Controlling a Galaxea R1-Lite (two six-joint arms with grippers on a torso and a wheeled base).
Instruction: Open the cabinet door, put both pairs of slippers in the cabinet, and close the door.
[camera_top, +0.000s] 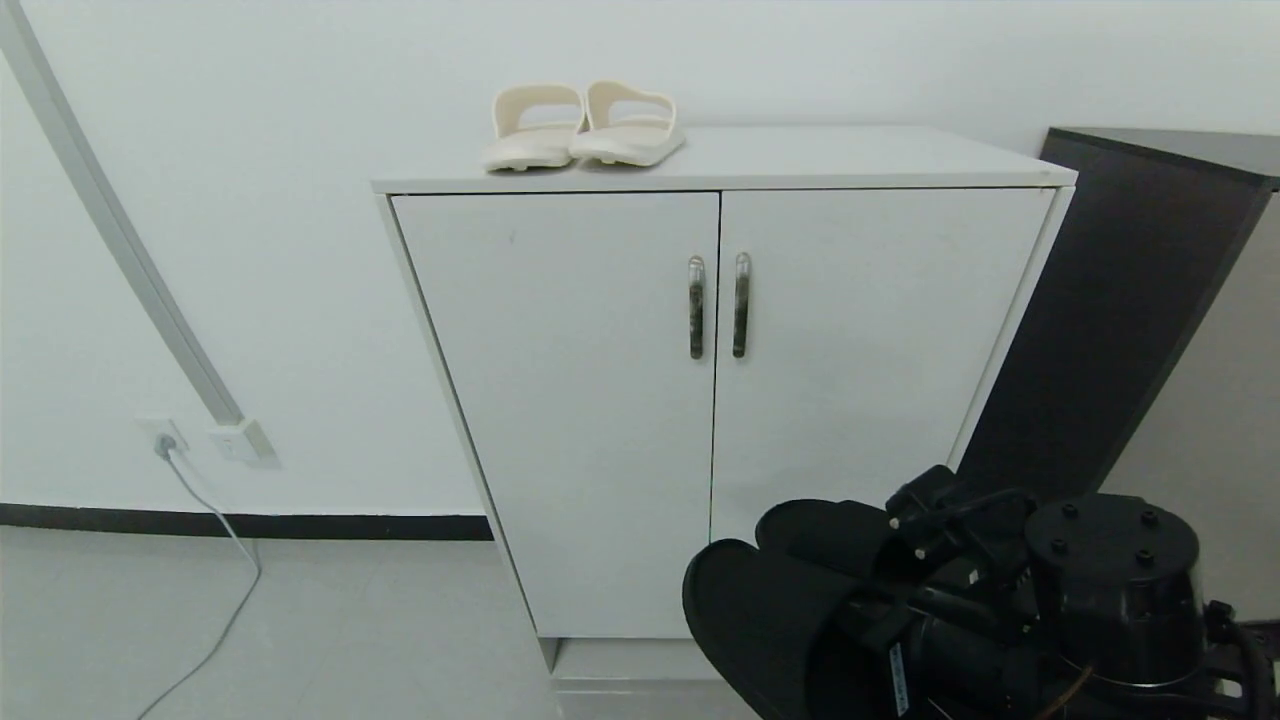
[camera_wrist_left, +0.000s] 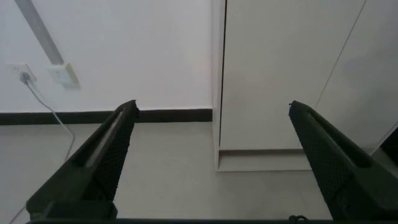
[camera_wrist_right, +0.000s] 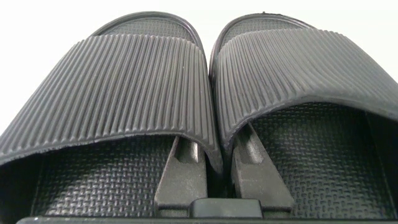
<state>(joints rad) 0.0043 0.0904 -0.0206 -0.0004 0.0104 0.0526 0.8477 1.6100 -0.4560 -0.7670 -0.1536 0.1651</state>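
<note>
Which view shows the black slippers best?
The right wrist view: both black slippers sit close up, ribbed straps and textured footbeds clear, the right gripper pinching their adjoining sides. The head view shows them as dark ovals low before the cabinet. The left wrist view offers a dark sliver at most.

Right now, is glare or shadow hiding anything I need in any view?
Head view: even light, no glare on the cabinet; handles read clearly; black slippers are dark, little detail. Left wrist view: open left gripper dark against bright wall. Right wrist view: strap ribs on the slippers show well, wall behind washed white.
</note>
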